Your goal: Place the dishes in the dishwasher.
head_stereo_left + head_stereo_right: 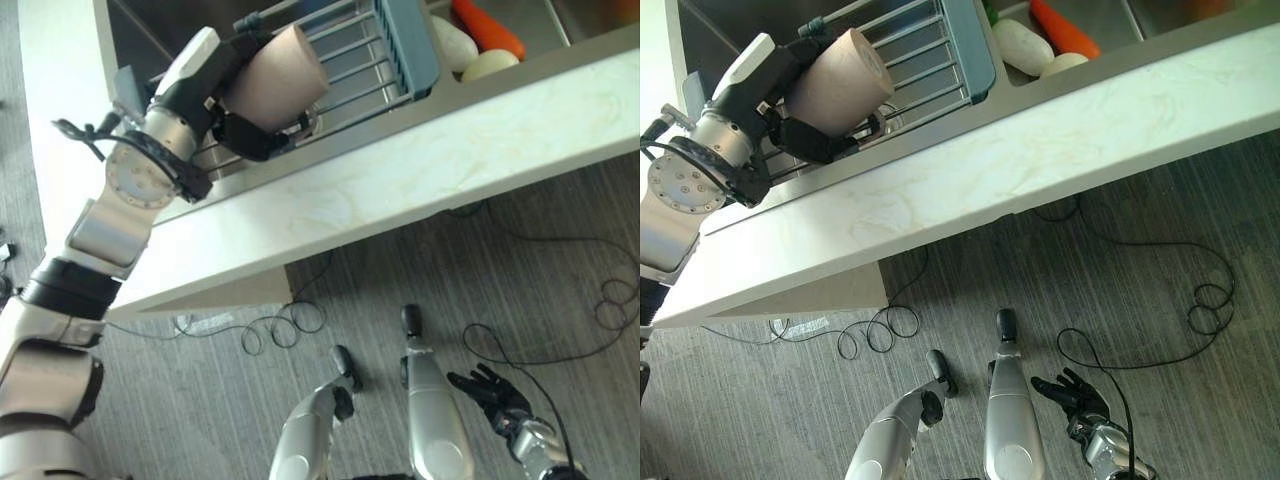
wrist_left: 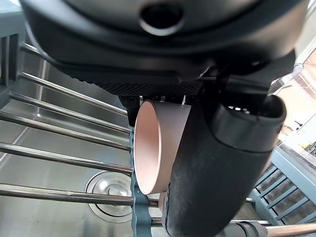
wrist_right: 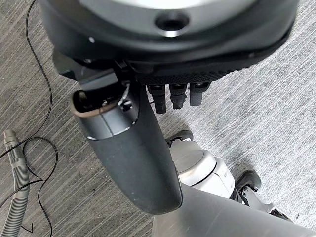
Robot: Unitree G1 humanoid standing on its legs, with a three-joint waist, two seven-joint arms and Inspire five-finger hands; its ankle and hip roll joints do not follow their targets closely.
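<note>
left hand (image 1: 225, 95) has its fingers and thumb open round 1 beige cup (image 1: 275, 78), about to grip it by the side wall. cup is lying on its side in the open hand, long axis roughly horizontal, flat closed base pointing toward the rack's blue-grey end; left wrist view shows the open mouth (image 2: 148, 148) facing back along the hand. cup is at 1 wire dish rack (image 1: 345, 55) with metal bars and a blue-grey frame, sitting across the steel sink (image 1: 150, 30); cannot tell if the cup touches the bars. 1 drain (image 2: 111, 195) shows in the sink floor under the bars. white marbled counter (image 1: 450, 150) runs in front of the sink. further right, the next basin holds 1 orange carrot-like item (image 1: 487, 28) and 2 pale rounded items (image 1: 455, 42), touching each other. right hand (image 1: 490, 392) hangs low over grey carpet (image 1: 560, 250), fingers loosely spread, holding nothing.
</note>
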